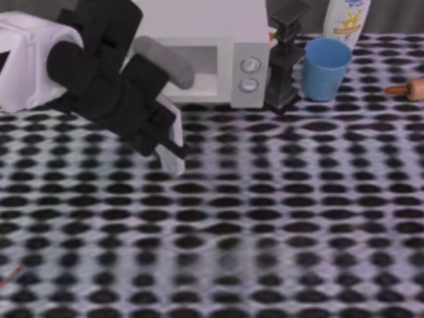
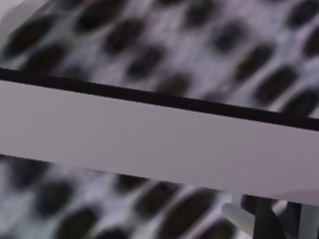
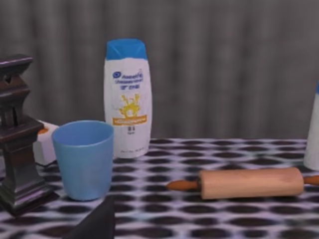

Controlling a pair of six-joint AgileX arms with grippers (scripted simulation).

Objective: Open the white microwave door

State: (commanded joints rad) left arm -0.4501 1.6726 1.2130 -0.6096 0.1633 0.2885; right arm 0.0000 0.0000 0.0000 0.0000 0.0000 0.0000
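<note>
The white microwave point(image 1: 212, 20) stands at the back middle of the table. Its cavity point(image 1: 199, 63) shows beside the two-knob panel point(image 1: 250, 74). The white microwave door point(image 1: 173, 160) is swung out toward the table's front, mostly hidden under my left arm. My left gripper point(image 1: 165, 142) is against the door's inner side. In the left wrist view the door point(image 2: 149, 134) fills a wide white band, with the left gripper point(image 2: 269, 219) at its lower edge. My right arm is out of the top view. Only a dark finger tip point(image 3: 99, 221) shows in its wrist view.
A dark carved stand point(image 1: 285, 59) and a blue cup point(image 1: 326, 66) sit right of the microwave, with a shampoo bottle point(image 1: 346, 20) behind them. A rolling pin point(image 1: 411, 87) lies at the far right. The white bulky shape at the back left is part of my left arm.
</note>
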